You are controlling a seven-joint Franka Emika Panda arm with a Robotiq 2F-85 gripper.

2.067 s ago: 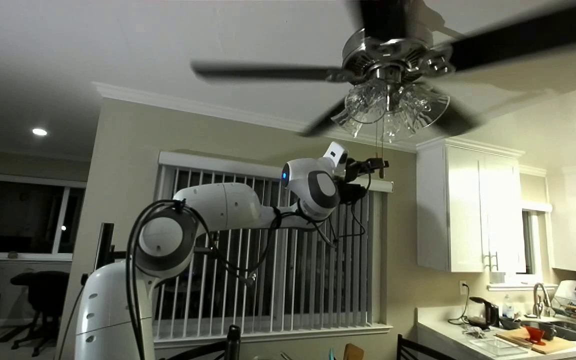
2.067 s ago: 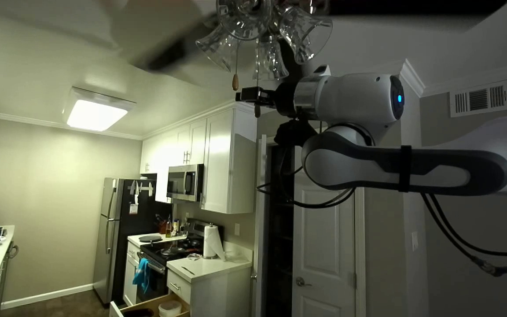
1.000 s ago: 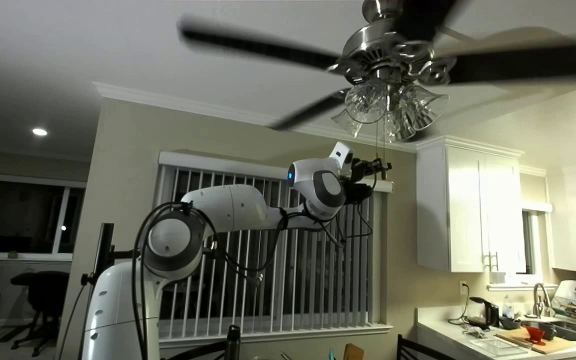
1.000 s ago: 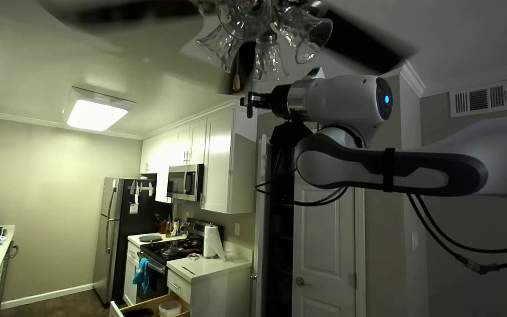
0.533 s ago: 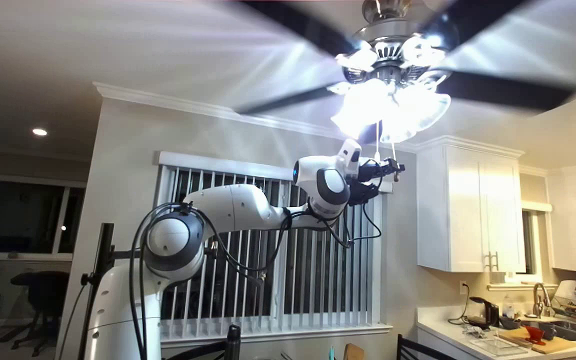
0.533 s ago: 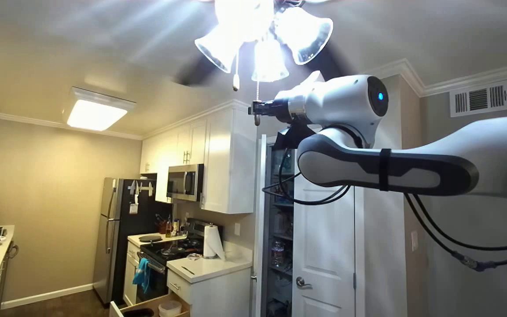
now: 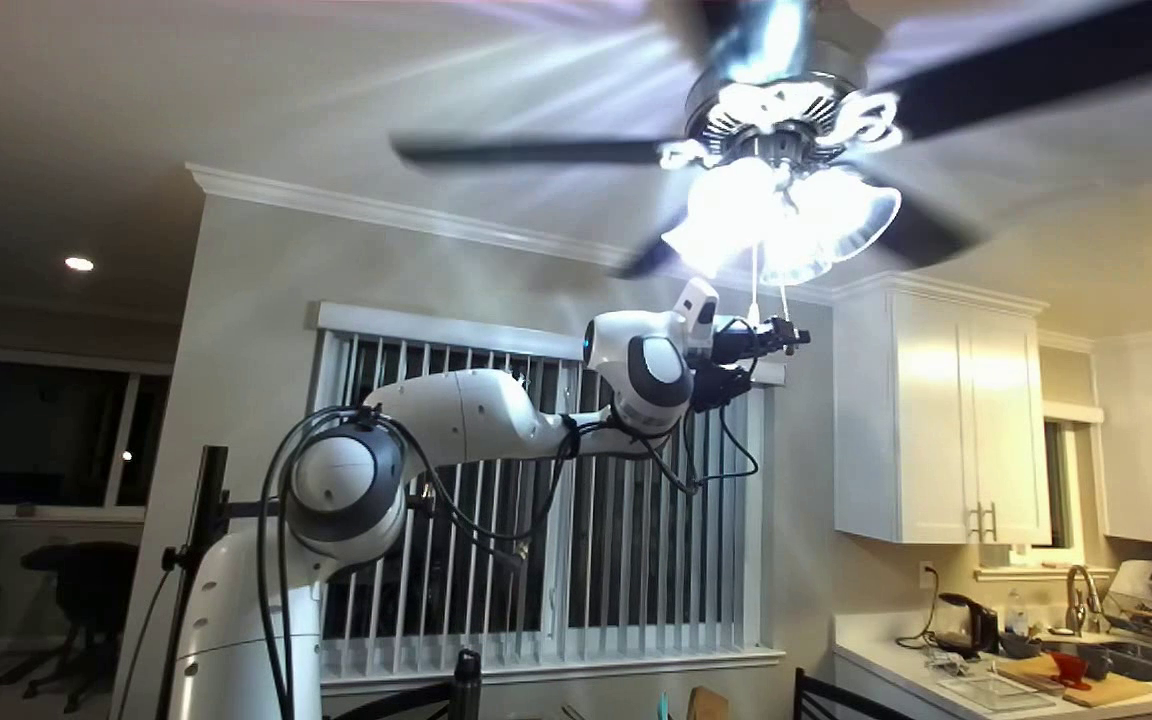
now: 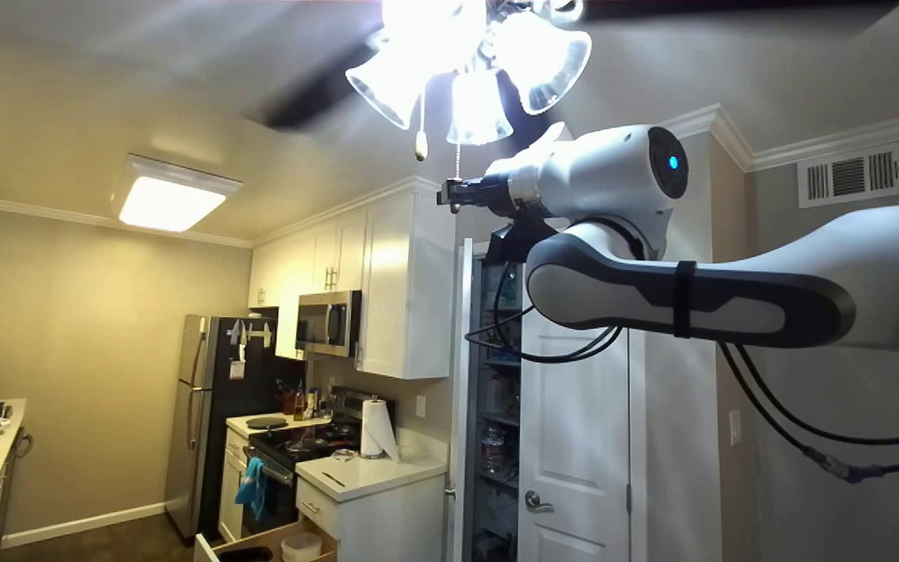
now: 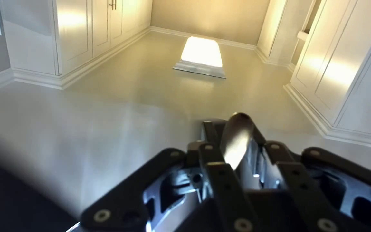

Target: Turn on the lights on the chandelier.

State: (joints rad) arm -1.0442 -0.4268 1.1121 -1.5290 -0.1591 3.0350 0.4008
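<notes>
The chandelier (image 7: 776, 78) hangs from the ceiling with its dark blades blurred. Its glass lights (image 8: 481, 109) glow bright white in both exterior views. Beneath them my gripper (image 8: 448, 193) reaches in level, around the lower end of a pull chain (image 8: 458, 161). In the wrist view the chain's rounded knob (image 9: 237, 137) sits between the fingers (image 9: 209, 133), close to the left one, with a gap showing toward the right one. The jaws stand slightly apart, so the gripper is open. A second chain with a pale knob (image 8: 421, 146) hangs free beside it.
The fan blades (image 7: 536, 151) sweep above the arm. White wall cabinets (image 7: 941, 410) stand beyond the gripper, and a window with vertical blinds (image 7: 536, 500) is behind the arm. A square ceiling lamp (image 8: 172, 203) is lit over the kitchen.
The lights were dark one second ago and now shine. My gripper has moved slightly away from the arm's base and lower. Since half a second ago, the knob has risen between the fingers.
</notes>
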